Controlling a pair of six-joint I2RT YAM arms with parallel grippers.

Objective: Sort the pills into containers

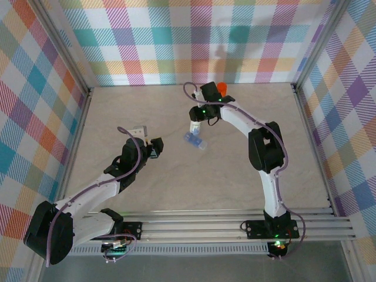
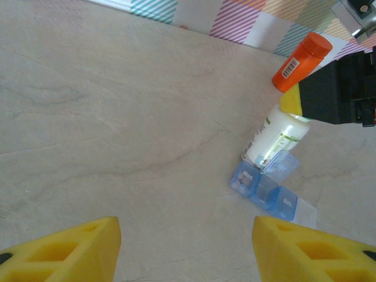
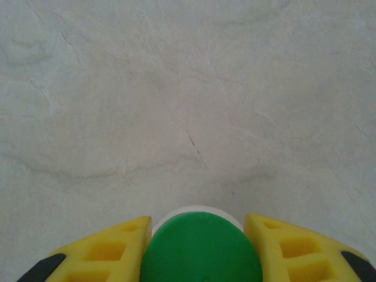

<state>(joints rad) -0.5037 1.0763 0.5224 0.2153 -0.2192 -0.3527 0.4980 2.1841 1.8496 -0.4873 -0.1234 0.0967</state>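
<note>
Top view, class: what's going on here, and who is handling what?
The right pincer is shut on the green-capped bottle, gripping it at the cap, right beside the blue box lying on the table. The orange bottle stands just behind them, untouched. The left pincer hangs open and empty, facing that group from some way off.

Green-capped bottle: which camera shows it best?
Left wrist: the bottle shows its whitish body and green-printed label along its length, beside the blue box. Right wrist shows its green cap close up, gripped in the right tool. Top external shows a small whitish shape under that tool.
</note>
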